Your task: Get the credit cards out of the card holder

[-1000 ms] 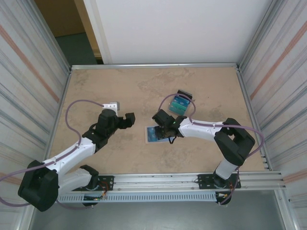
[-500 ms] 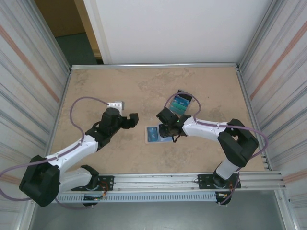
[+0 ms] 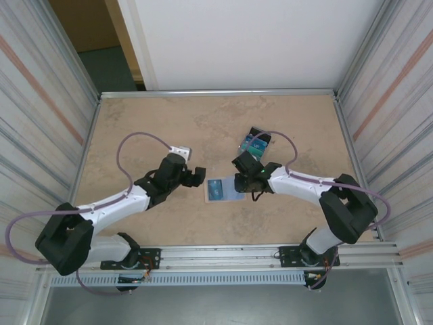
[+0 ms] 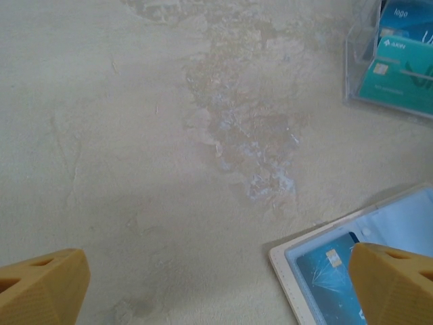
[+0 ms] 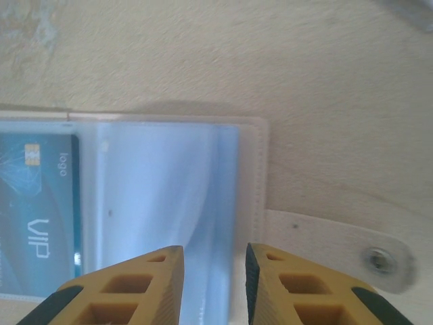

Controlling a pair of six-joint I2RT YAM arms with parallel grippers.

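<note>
Unfolded card holder (image 5: 169, 183) flat under slightly parted right fingers (image 5: 135, 284), its corner beside wide-spread left fingers (image 4: 40, 284).

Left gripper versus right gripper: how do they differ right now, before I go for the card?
The left gripper has its jaws wide apart; the right gripper leaves only a narrow gap. The left gripper hovers at the card holder's left edge, mostly over bare table; the right gripper is over the holder's pale blue half with no card in it. Both have orange fingers, and neither visibly holds anything.
</note>
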